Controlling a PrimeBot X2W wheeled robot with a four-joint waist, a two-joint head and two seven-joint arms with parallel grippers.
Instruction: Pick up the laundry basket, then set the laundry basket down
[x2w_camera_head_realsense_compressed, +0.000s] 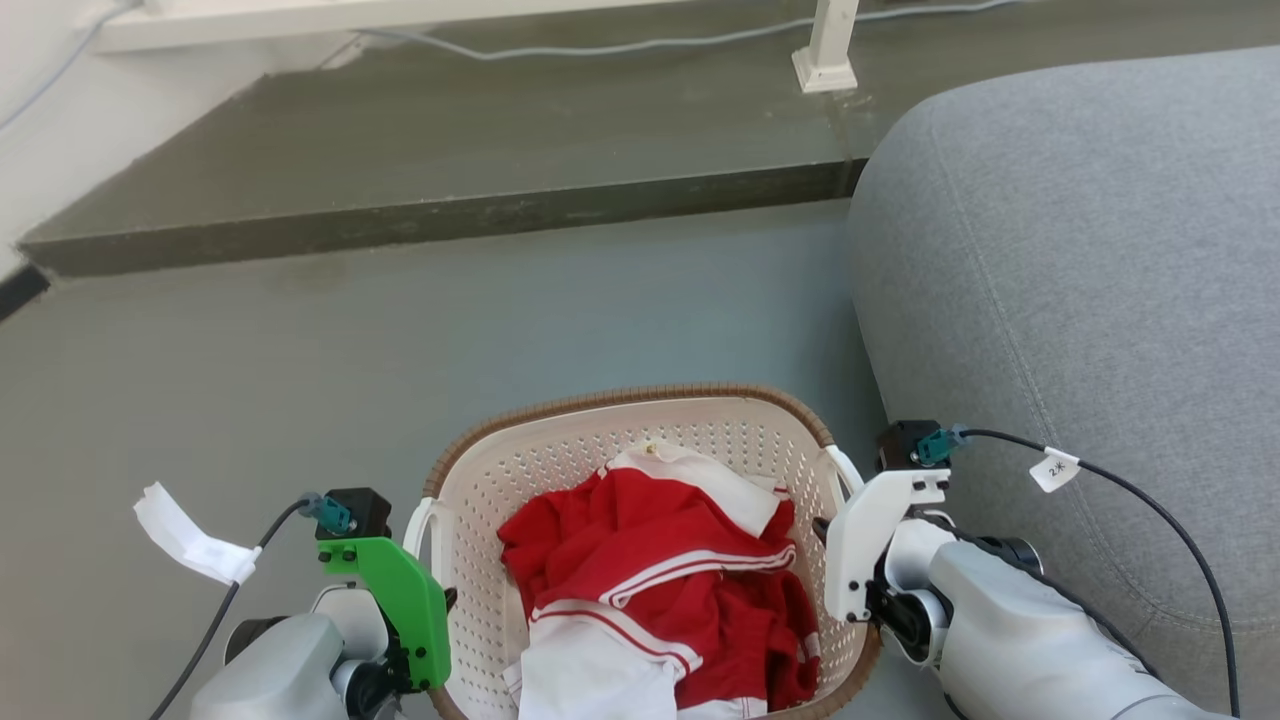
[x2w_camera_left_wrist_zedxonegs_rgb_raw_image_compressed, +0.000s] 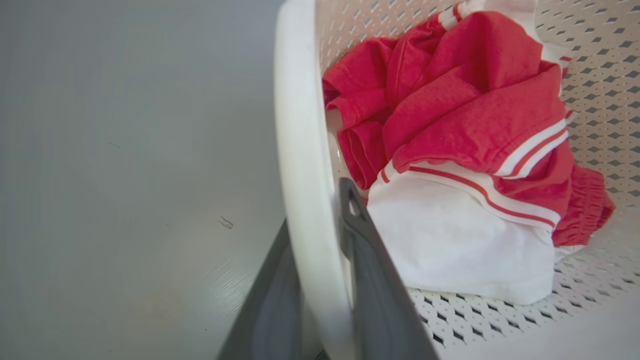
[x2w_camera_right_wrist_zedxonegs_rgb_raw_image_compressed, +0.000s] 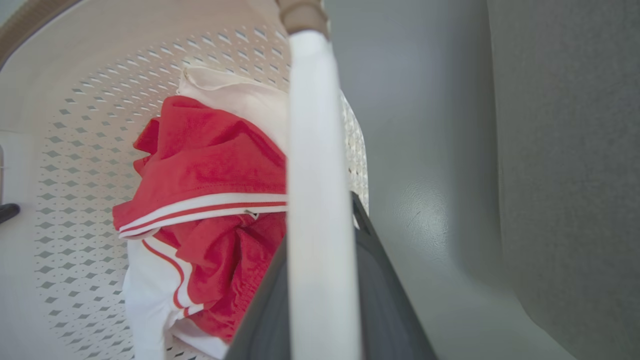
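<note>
The laundry basket (x2w_camera_head_realsense_compressed: 490, 490) is cream-white perforated plastic, rounded-rectangular, with a brown woven-look rim (x2w_camera_head_realsense_compressed: 640, 392) and white side handles (x2w_camera_head_realsense_compressed: 421, 520). It stands upright just beside the grey sofa (x2w_camera_head_realsense_compressed: 1080, 300), on the sofa's left, holding crumpled red-and-white clothes (x2w_camera_head_realsense_compressed: 650, 570).

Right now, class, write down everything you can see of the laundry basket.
The laundry basket is cream-white perforated plastic, rounded-rectangular, with a brown woven-look rim and two white side handles. It is upright over the grey floor, beside a grey sofa; whether it is lifted cannot be told. Red and white clothes lie inside. The left pincer clamps one handle and the right pincer the other, with a finger on each side.
</note>
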